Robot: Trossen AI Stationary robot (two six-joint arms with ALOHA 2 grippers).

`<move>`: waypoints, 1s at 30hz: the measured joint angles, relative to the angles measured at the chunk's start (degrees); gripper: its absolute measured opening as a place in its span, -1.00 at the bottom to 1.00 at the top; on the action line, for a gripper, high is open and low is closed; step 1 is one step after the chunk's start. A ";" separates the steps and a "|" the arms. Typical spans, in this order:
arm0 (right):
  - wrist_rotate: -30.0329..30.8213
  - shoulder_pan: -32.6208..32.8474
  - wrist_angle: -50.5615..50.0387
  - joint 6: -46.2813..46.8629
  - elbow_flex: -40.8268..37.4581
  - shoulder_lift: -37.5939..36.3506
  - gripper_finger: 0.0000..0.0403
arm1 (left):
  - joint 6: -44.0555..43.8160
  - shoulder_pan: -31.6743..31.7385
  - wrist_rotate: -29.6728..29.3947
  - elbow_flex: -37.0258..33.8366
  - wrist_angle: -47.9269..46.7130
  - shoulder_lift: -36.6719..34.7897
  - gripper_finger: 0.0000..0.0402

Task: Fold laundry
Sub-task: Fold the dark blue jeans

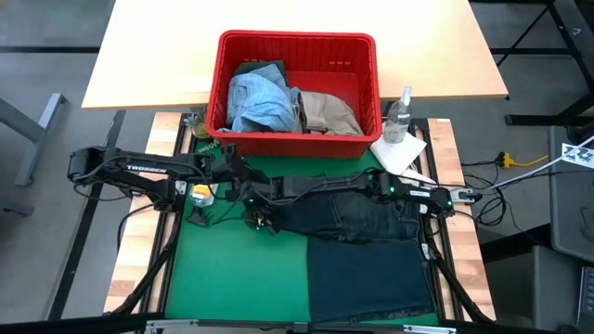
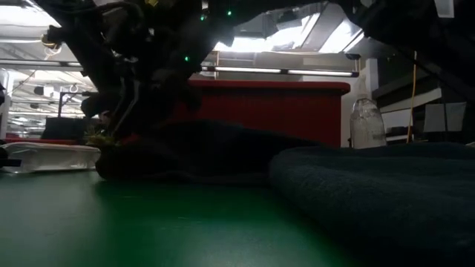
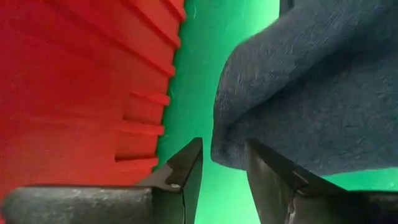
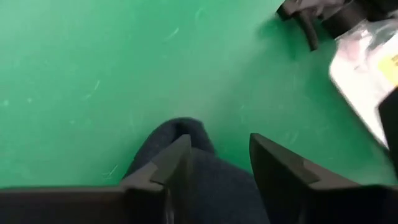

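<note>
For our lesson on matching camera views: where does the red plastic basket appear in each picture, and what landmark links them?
High view: red basket at top centre, holding clothes.
Low view: its red wall spans the middle background, behind the dark jeans.
Left wrist view: its ribbed wall fills one side.
Right wrist view: not in it.
Shared landmark: the green mat, seen in every view.

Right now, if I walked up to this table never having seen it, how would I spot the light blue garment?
Find the red basket at the far edge of the green mat. Inside it, on the left, lies the light blue denim, crumpled. It is the palest, bluest piece there: a beige khaki piece lies to its right, a dark olive green piece behind it.
</note>
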 joint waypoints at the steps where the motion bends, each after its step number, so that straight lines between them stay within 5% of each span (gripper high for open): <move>1: 0.02 -0.02 -0.40 0.00 0.00 -0.55 -0.17 | 0.04 -0.05 0.08 0.05 0.07 -0.17 -0.43; 11: 1.83 -0.02 -10.22 0.11 0.11 -7.64 -0.27 | 0.21 -0.05 3.89 0.06 -0.43 -4.25 -0.43; 20: 11.15 -0.09 -26.42 -0.07 0.11 -13.00 -0.28 | 0.33 -1.64 7.14 0.06 -0.62 -10.58 -0.43; 24: 15.99 -0.09 -34.61 1.48 -0.29 -13.63 -0.28 | -1.90 -4.21 12.54 0.06 -0.50 -12.49 -0.43; 30: 20.57 -0.29 -37.77 2.86 -3.98 -13.63 -0.28 | -17.73 -9.15 24.45 0.04 -0.28 -12.72 -0.43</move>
